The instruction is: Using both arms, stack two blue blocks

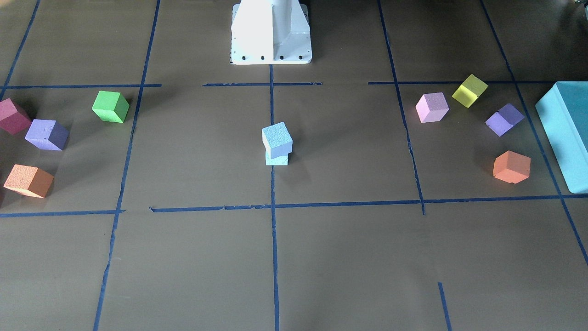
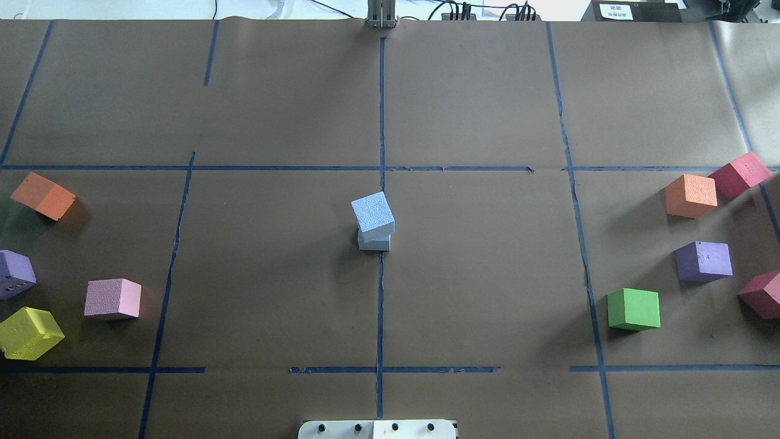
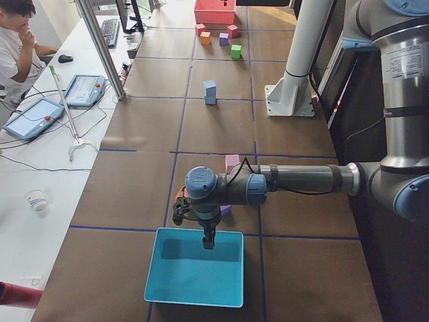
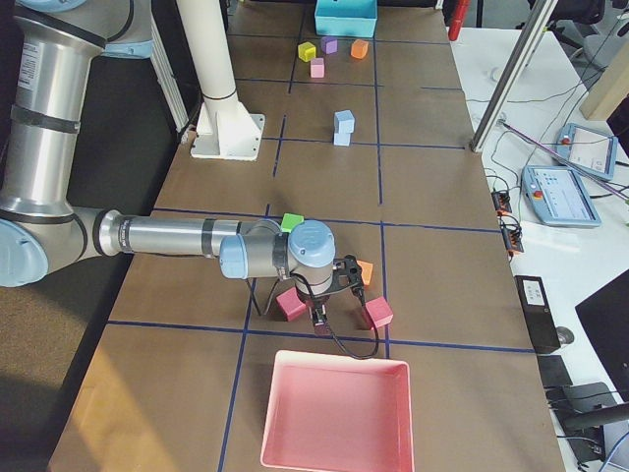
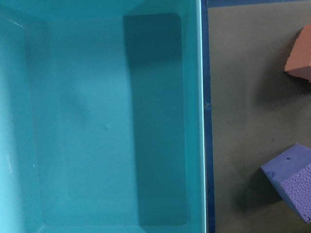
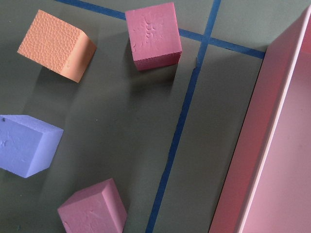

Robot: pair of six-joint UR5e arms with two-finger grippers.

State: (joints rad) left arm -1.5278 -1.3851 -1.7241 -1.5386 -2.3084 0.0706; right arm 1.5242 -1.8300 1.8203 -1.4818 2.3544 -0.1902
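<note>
The two blue blocks stand stacked at the table's centre. The deeper sky-blue block (image 1: 277,139) sits on the paler cyan block (image 1: 277,159), turned a little against it; the stack also shows in the overhead view (image 2: 372,213). My left gripper (image 3: 208,240) hangs over the teal box (image 3: 194,266) at the table's left end, far from the stack. My right gripper (image 4: 318,320) hangs near the pink tray (image 4: 336,413) at the right end. Both grippers show only in the side views, so I cannot tell whether they are open or shut.
On my left lie orange (image 2: 42,195), purple (image 2: 15,274), pink (image 2: 113,299) and yellow (image 2: 29,333) cubes. On my right lie orange (image 2: 690,195), crimson (image 2: 739,174), purple (image 2: 704,261), green (image 2: 634,309) and another crimson cube (image 2: 762,294). The white pedestal (image 1: 271,32) stands behind the stack.
</note>
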